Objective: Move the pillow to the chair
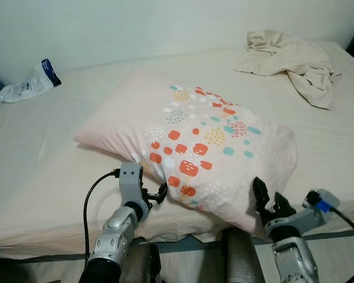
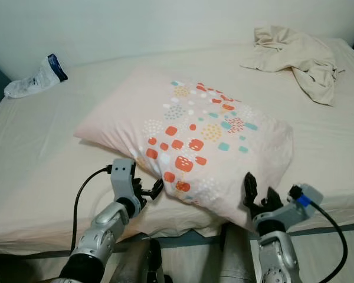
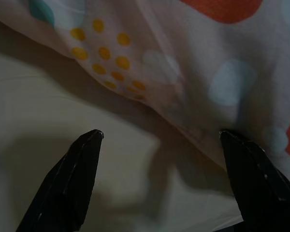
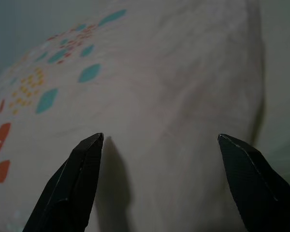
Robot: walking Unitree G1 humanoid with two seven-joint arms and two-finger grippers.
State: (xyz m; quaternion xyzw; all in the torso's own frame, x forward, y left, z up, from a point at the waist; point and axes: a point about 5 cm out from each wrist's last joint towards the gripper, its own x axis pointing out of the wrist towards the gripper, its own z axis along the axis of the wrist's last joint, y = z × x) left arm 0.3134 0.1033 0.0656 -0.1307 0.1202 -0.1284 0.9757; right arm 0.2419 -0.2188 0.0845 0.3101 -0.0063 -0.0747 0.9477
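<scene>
Both hands open at the pillow's near edge, nothing gripped yet.

The pillow (image 1: 194, 147) lies flat on the bed (image 1: 41, 177), its near corner hanging a little over the mattress edge. The left hand (image 1: 155, 194) sits just beside the pillow's near-left edge with its fingers spread, and the right hand (image 1: 265, 203) is up against the near-right corner, spread just as wide. I'd worry the soft, floppy cover gives them only a pinch of loose fabric: then the filling would sag, and the pillow could slip out or drag along the sheet once lifted. Uneven grips could also let one side droop. Beyond the pillow, toward the wall, a crumpled beige cloth (image 1: 295, 59) lies well apart, and a plastic bag (image 1: 29, 82) sits far off its other side. Neither blocks the lift; I can't see the chair from here.
</scene>
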